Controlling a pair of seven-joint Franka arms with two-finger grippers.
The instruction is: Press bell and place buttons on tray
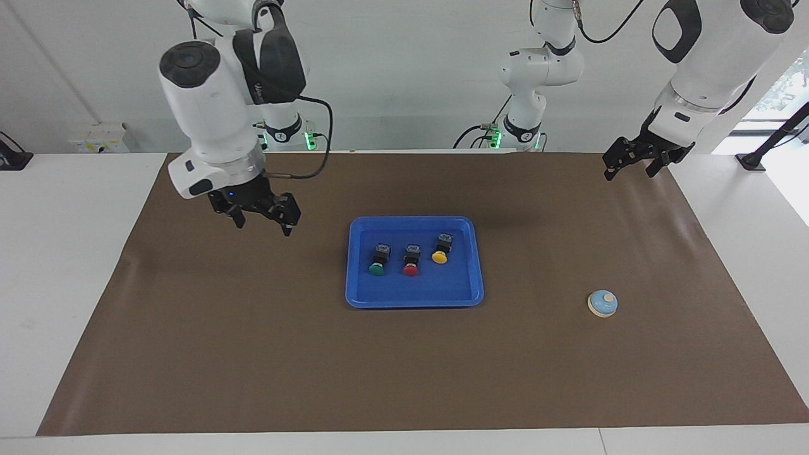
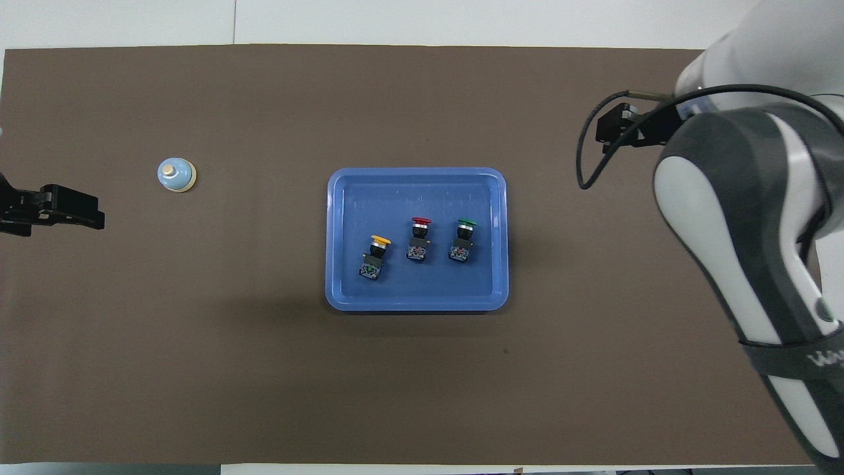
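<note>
Judging by looks, bell (image 1: 602, 303) is light, rigid; only its knob needs pressing. Buttons (image 1: 411, 259) sit in tray (image 1: 360, 297). Left end effector (image 1: 635, 159) and right end effector (image 1: 262, 215): open, empty.

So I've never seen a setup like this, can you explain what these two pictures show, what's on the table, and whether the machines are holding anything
These are two white robot arms at a table covered by a brown mat. Each arm ends in a black two-fingered end effector for grasping.

One picture is taken from across the table, facing the robots. The other looks down from above the robots' own end, so the sides appear swapped between them.

In the middle lies a blue tray. In it are three push-button switches, lying on their sides in a row: the green button, the red button and the yellow button. A small light-blue bell stands on the mat toward the left arm's end.

Nothing is held. The right end effector and the left end effector both hang open above the mat, away from the tray.
</note>
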